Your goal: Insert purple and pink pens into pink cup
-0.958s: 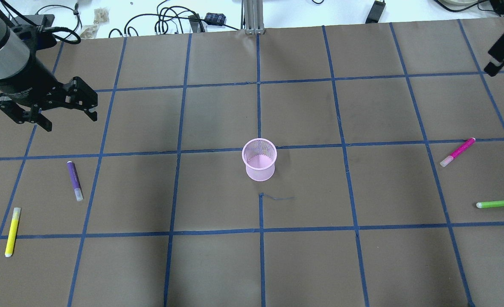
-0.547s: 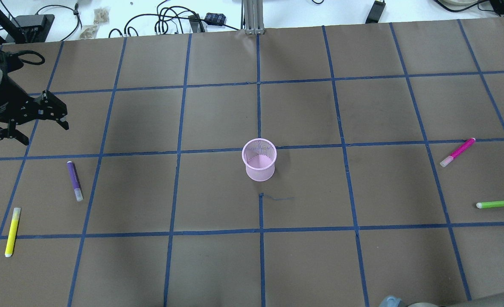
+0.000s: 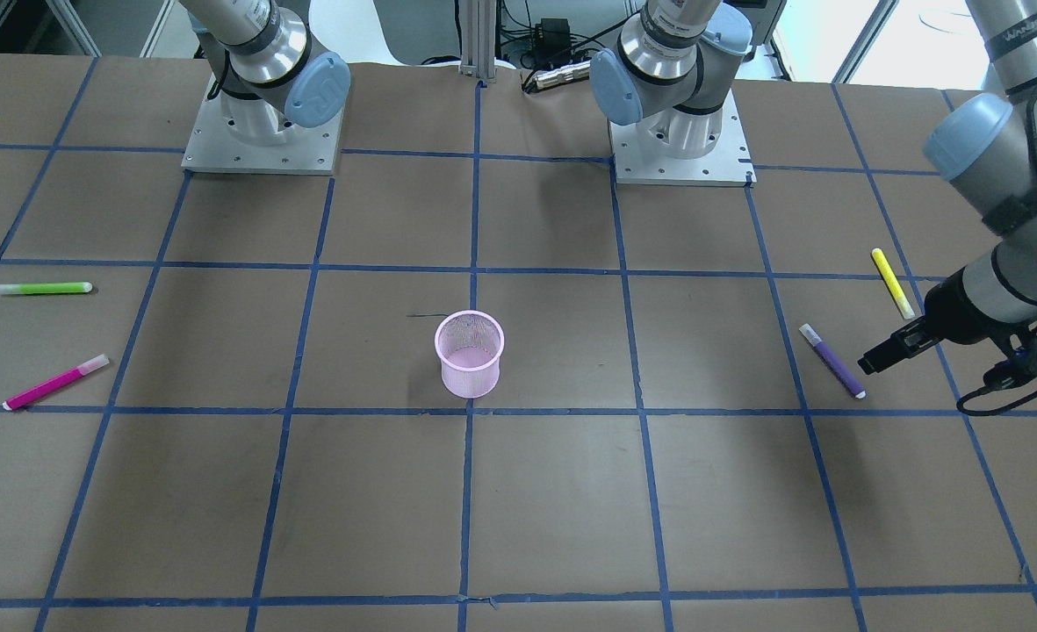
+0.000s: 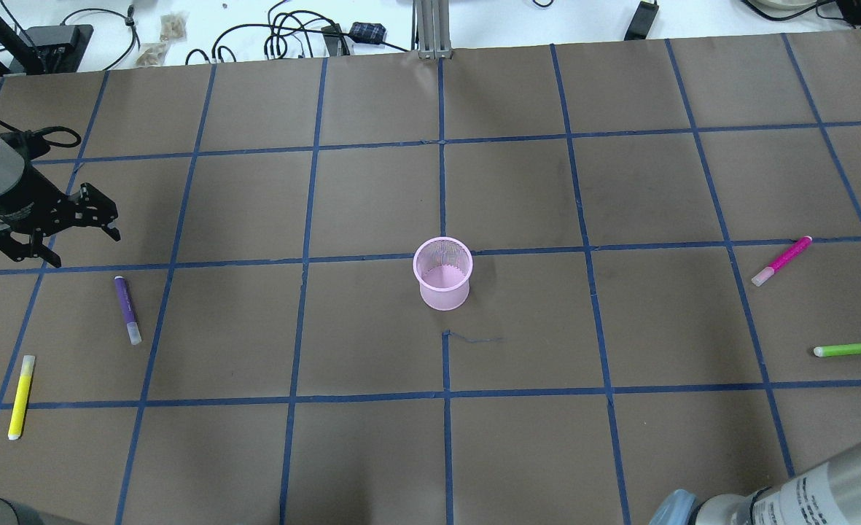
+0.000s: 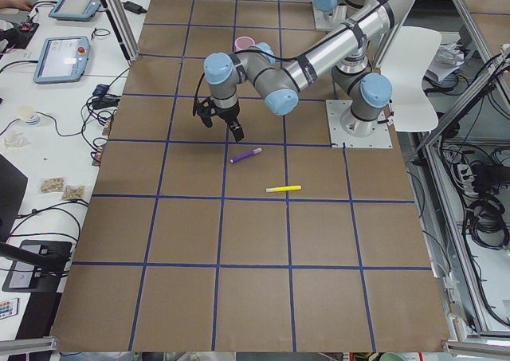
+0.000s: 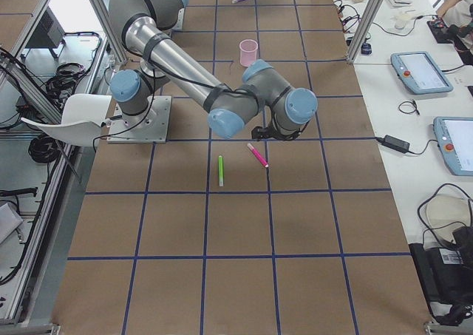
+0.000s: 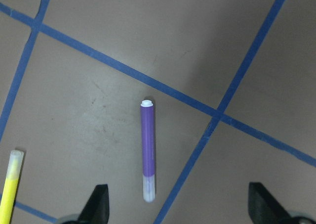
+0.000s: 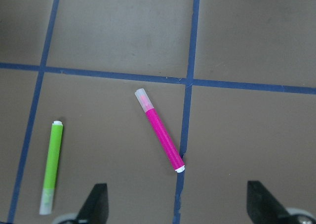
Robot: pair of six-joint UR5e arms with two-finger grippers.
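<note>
The pink mesh cup point(image 4: 442, 277) stands upright at mid table, also in the front view point(image 3: 469, 355). The purple pen point(image 4: 127, 309) lies flat on the left side. My left gripper point(image 4: 84, 248) hovers open and empty just beyond it. In the left wrist view the pen point(image 7: 147, 150) lies between the spread fingertips point(image 7: 98, 204). The pink pen point(image 4: 781, 260) lies flat on the right side. My right gripper point(image 8: 180, 209) is open and empty above it. The right wrist view shows that pen point(image 8: 160, 137).
A yellow pen point(image 4: 21, 397) lies near the purple one. A green pen point(image 4: 854, 348) lies near the pink one. Cables and adapters point(image 4: 299, 36) lie along the far edge. The arm bases point(image 3: 262, 132) stand on the robot's side. My right arm's elbow point(image 4: 802, 496) shows at the bottom right.
My left gripper has moved left and down, closer to the purple pen. My right gripper has left the top right corner of the overhead view, and its arm now shows at the bottom right.
</note>
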